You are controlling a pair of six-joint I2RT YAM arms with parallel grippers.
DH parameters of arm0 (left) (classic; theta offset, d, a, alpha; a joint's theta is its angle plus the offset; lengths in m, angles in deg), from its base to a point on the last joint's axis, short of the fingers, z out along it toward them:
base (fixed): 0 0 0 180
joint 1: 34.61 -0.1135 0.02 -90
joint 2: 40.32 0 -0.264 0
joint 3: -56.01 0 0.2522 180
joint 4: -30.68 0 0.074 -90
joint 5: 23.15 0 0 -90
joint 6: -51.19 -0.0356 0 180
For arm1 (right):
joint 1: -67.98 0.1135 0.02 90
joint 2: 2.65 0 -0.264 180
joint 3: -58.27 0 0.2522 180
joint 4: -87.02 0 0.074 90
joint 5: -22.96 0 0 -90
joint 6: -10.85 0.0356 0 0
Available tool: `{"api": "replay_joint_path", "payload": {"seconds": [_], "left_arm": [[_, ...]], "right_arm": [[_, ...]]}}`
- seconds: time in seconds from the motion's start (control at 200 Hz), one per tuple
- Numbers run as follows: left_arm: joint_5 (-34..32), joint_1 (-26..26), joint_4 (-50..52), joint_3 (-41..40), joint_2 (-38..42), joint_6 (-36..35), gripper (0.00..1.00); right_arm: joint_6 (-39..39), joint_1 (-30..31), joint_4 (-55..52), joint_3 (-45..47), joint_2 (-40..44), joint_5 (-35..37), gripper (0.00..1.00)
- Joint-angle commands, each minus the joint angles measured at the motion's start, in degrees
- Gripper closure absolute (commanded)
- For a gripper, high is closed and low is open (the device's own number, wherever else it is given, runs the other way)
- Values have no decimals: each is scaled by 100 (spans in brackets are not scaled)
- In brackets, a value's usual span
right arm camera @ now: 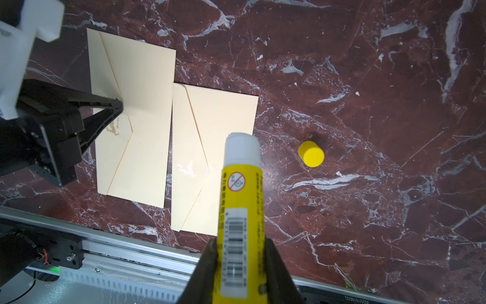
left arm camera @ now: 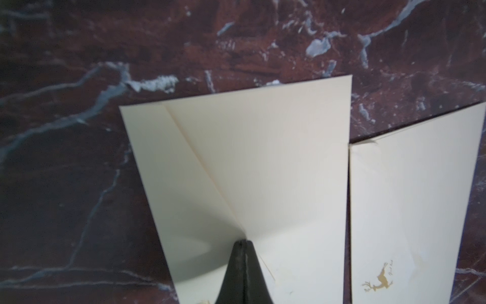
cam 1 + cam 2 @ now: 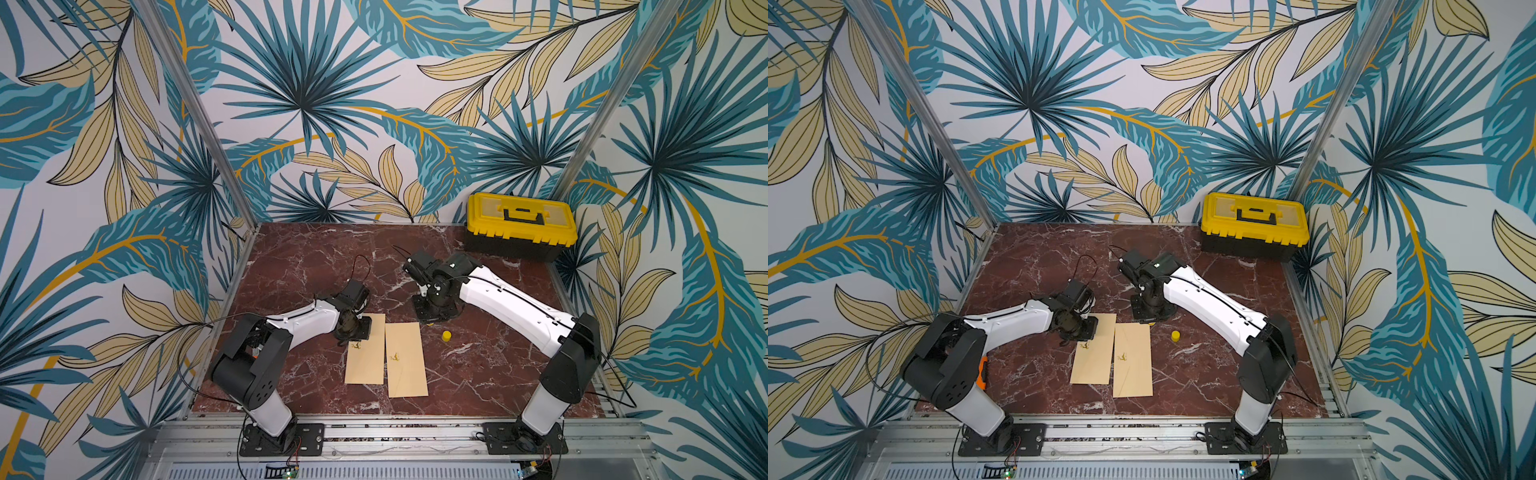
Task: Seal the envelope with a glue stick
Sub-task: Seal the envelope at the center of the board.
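Two cream envelopes lie side by side on the marble table, each with a gold deer mark. My left gripper (image 2: 243, 240) is shut, its tips resting on the left envelope (image 3: 365, 357) (image 2: 263, 158) at the flap's edge. It also shows in the right wrist view, where the left gripper (image 1: 119, 104) meets that envelope (image 1: 147, 105). My right gripper (image 1: 240, 243) is shut on the glue stick (image 1: 240, 197), a yellow tube with a barcode label and a bare white tip. It hangs above the right envelope (image 1: 218, 113) (image 3: 407, 361) near its far end. The yellow cap (image 1: 311, 154) (image 3: 446, 336) stands on the table right of it.
A yellow-lidded black toolbox (image 3: 521, 224) sits in the back right corner. An aluminium rail (image 1: 136, 252) runs along the table's front edge, with both arm bases bolted to it. Patterned walls close in three sides.
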Motion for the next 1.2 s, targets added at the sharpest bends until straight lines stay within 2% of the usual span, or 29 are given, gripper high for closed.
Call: {"api": "replay_joint_path", "payload": {"seconds": [0.0, 0.3, 0.671, 1.012, 1.197], "left_arm": [[-100, -13, 387, 148, 493, -70, 100], [157, 264, 461, -126, 440, 79, 100], [-240, 349, 240, -448, -35, 1, 100], [-357, 371, 801, -248, 820, 87, 100], [-375, 631, 789, -471, 880, 343, 100]], "right_arm": [[48, -9, -187, -27, 167, 127, 100], [69, -14, -145, 58, 181, 95, 100], [65, -8, -140, 59, 180, 81, 100], [88, -14, -160, 85, 235, 112, 100], [109, -5, -150, 110, 243, 113, 100]]}}
